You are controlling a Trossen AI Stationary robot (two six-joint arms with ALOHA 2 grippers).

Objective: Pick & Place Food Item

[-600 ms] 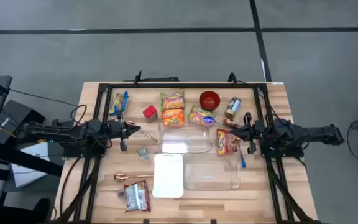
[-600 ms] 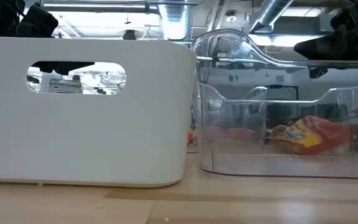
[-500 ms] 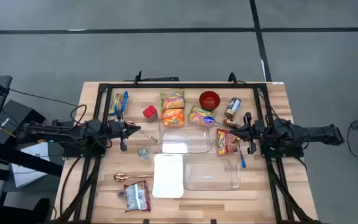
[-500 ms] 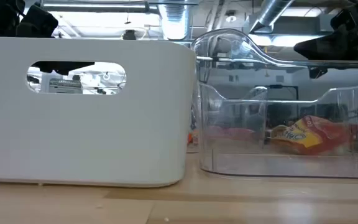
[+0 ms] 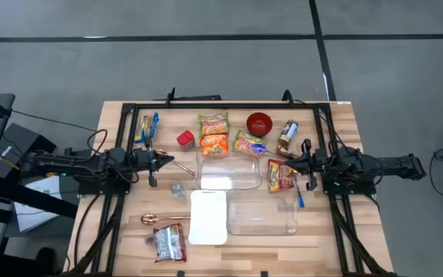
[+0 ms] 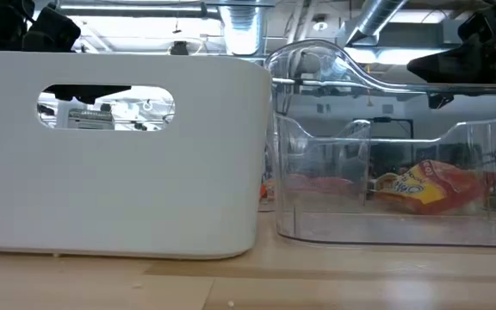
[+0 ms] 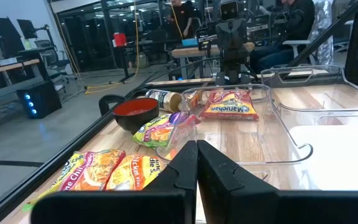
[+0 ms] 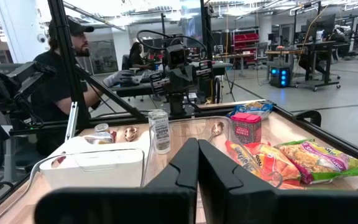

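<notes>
Overhead, both arms sit at the table's side edges, well apart. The left gripper [image 5: 162, 162] points inward from the left, the right gripper [image 5: 289, 163] from the right; each has its fingers pressed together and holds nothing. Between them lies most of the working room, taken up by three containers.

A clear bin [image 5: 229, 171] lies at the centre and looks bare inside, though glare makes that hard to confirm. In front of it stand a white bin [image 5: 208, 217] and a second clear bin [image 5: 261, 216], side by side; in the low view they fill the foreground, touching or nearly so.

Food packets line the far side of the wooden table [image 5: 337, 254]: two orange noodle packets [image 5: 214, 135], a yellow-green packet [image 5: 249, 142], a red bowl [image 5: 259, 122] and a jar lying on its side [image 5: 288, 133]. A red Maruchan packet [image 5: 280, 175] lies just beside the right gripper, outside the bins. Near the left gripper are a small red box [image 5: 185, 138], a small glass [image 5: 177, 188] and a blue-yellow packet [image 5: 149, 128]. A copper spoon [image 5: 162, 219] and a foil pouch [image 5: 168, 243] lie by the near edge.

Beyond the table, the right wrist view shows a person in a cap [image 8: 61, 68] seated among workshop benches.
</notes>
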